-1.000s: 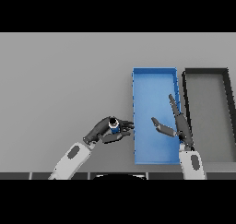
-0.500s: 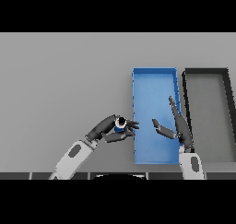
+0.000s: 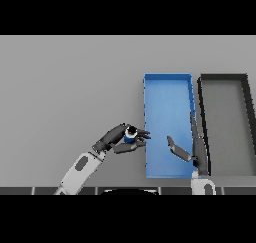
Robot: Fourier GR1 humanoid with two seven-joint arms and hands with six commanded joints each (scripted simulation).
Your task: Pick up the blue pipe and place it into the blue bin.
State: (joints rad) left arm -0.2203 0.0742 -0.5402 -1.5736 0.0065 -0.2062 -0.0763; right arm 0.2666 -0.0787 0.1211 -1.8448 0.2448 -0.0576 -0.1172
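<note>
The blue pipe [image 3: 130,135] is short, with a dark open end; the left robot hand [image 3: 120,139] curls round it just left of the blue bin [image 3: 167,87]. One pipe, two bins: blue and black bin [image 3: 222,78]; the right robot hand [image 3: 192,149] is open over the blue one.

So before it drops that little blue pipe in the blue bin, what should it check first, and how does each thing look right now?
1. Grip: left hand has its fingers curled round the small blue pipe: ok.
2. Pipe over the blue rectangular bin: not ok, it sits just outside the left wall.
3. Bin floor free to receive it: ok.
4. Right hand out of the way: not ok, it hangs open over the bin's right side.
5. Black bin beside it not mistaken for the target: ok, apart on the right.
6. Pipe's height above the grey table: cannot tell.
</note>
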